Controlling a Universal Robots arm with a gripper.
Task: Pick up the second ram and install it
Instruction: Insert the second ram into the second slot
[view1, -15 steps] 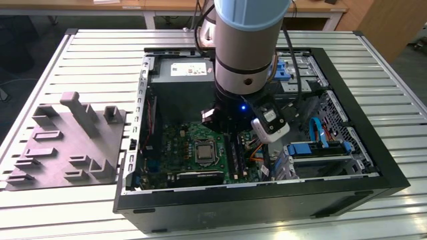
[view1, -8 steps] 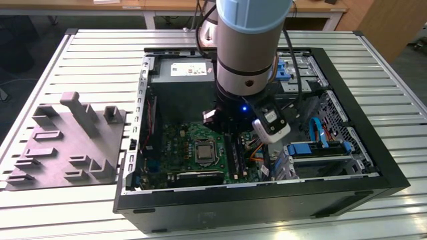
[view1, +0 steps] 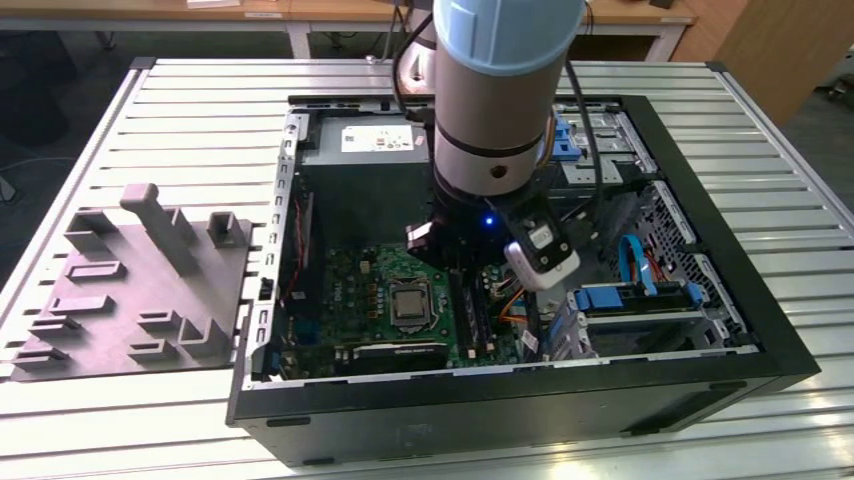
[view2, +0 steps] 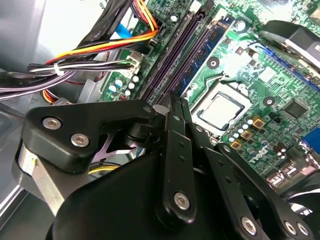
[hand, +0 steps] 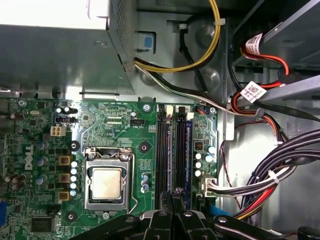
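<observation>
Item: second ram (view2: 207, 47), one stick plainly seen, a long flat dark blue-green board with black chips. It stands on edge in a memory slot on the processor's side of the bank, just beyond the fingertips in the second wrist view. I take it for the task's stick, though I cannot tell whether it is fully latched. Gripper (view2: 176, 100), one: jaws together tip to tip, nothing visible between them, low over the near end of that stick. Handling, as I judge it: light, stiff and thin, brittle if bent, with chips and contact edge best left untouched. Hold it across the flat faces near the top edge at mid-length, or press squarely on the top edge. Memory slots (hand: 172, 150): long, black, side by side, four by my count, not certain. A blue strip along the slot nearest the cables (hand: 280, 175) may be another stick; I cannot tell. Motherboard (hand: 115, 125), one, green. Processor (hand: 106, 182), one, in its socket. Computer case (view1: 534, 400), one, lying open on the slatted worktop (view1: 200, 110). Arm (view1: 494, 110), one, reaching down into the case. Grey fixture block (view1: 134, 290), one, beside the case on the exterior view's left
</observation>
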